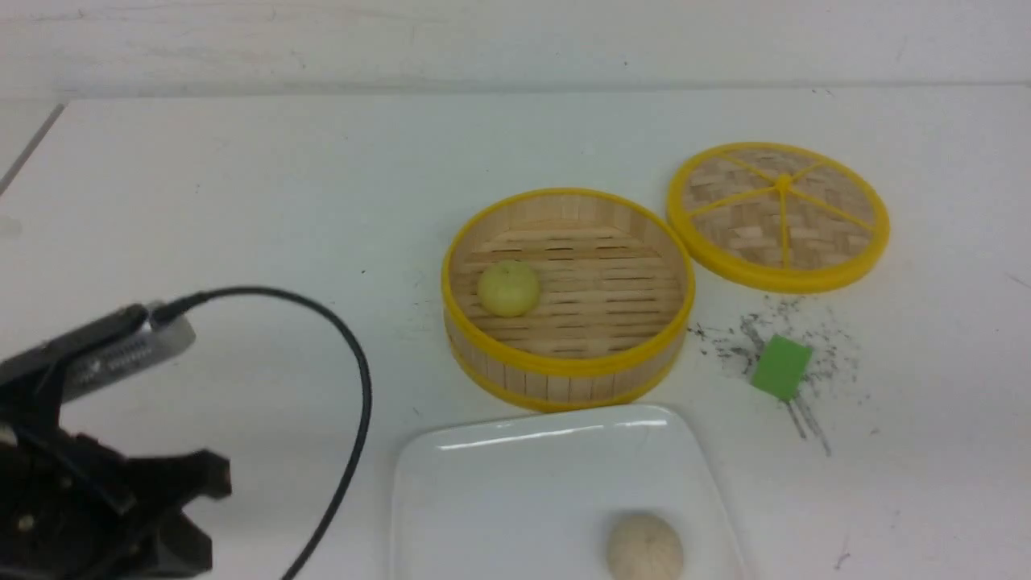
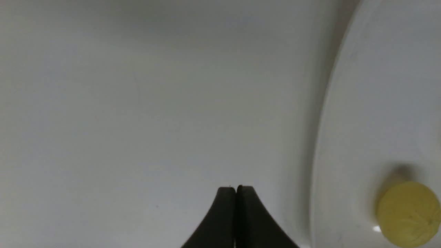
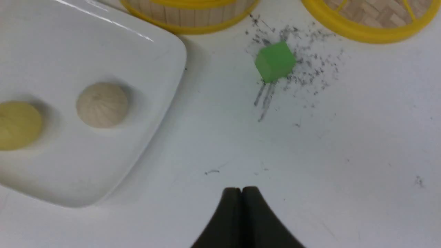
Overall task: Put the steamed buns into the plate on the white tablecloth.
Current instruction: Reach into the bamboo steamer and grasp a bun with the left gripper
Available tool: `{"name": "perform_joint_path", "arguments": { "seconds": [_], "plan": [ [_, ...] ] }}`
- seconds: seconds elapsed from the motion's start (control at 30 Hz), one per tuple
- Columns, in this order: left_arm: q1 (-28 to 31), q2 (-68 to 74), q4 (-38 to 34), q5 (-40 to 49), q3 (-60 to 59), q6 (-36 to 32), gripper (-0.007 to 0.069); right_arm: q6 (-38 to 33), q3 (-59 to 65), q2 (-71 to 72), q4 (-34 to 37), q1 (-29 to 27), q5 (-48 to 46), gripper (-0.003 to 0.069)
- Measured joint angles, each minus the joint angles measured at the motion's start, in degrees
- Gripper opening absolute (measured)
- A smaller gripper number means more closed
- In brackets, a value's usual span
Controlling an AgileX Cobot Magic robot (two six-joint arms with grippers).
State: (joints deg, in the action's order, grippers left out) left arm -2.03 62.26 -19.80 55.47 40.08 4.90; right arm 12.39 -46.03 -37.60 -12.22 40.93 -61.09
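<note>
From the front, the white tablecloth (image 1: 242,201) covers the whole table. A yellow bun (image 1: 508,287) sits inside the round steamer basket (image 1: 564,370). The basket's lid (image 1: 778,216) lies flat behind it to the right, and a green cube (image 1: 780,367) is nearby. The white plate (image 1: 523,483) is in front of the basket, with a beige bun (image 1: 644,548) on it. The left arm (image 1: 80,499) is low at the left. The left wrist view shows the left gripper (image 2: 236,189) squeezed closed with nothing in it, beside the plate, where a second yellow bun (image 2: 408,213) sits. The right wrist view shows the right gripper (image 3: 241,190) closed and empty over the cloth. Both plate buns sit near each other, not touching.
</note>
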Motion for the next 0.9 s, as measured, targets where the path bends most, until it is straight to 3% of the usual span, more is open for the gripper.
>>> {"name": "perform_joint_path", "arguments": {
  "seconds": [0.17, 0.37, 0.43, 0.47, 0.57, 0.7, 0.9],
  "plan": [
    [-2.5, 7.57, 0.0, 1.34, 10.69, 0.72, 0.0002, 0.7, 11.23, 7.42, -2.15, 0.0, 4.6, -0.0015],
    [-13.62, 20.2, 2.66, -2.24, 24.21, 5.64, 0.0024, 3.1, 18.56, 13.15, -3.29, 0.0, 11.31, -0.0015],
    [-18.88, 27.38, 6.95, -2.84, 32.26, 10.23, 0.0091, 3.25, 18.87, 14.99, -3.67, 0.0, 12.95, -0.0012],
    [-19.18, 28.52, 7.73, -2.77, 33.58, 10.58, 0.0097, 3.25, 18.87, 14.99, -3.75, 0.0, 12.95, -0.0012],
    [-23.11, 36.88, 13.66, -2.1, 43.63, 15.22, 0.021, 3.35, 18.94, 15.5, -3.81, 0.0, 13.07, -0.0011],
    [-27.02, 47.65, 19.3, -1.28, 56.25, 16.25, 0.037, 3.39, 19.12, 15.5, -3.81, 0.0, 13.26, -0.0008],
    [-29.79, 57.71, 24.87, -0.9, 67.42, 14.78, 0.0442, 3.39, 19.12, 15.5, -4.02, 0.0, 13.27, -0.0006]
  ]
}}
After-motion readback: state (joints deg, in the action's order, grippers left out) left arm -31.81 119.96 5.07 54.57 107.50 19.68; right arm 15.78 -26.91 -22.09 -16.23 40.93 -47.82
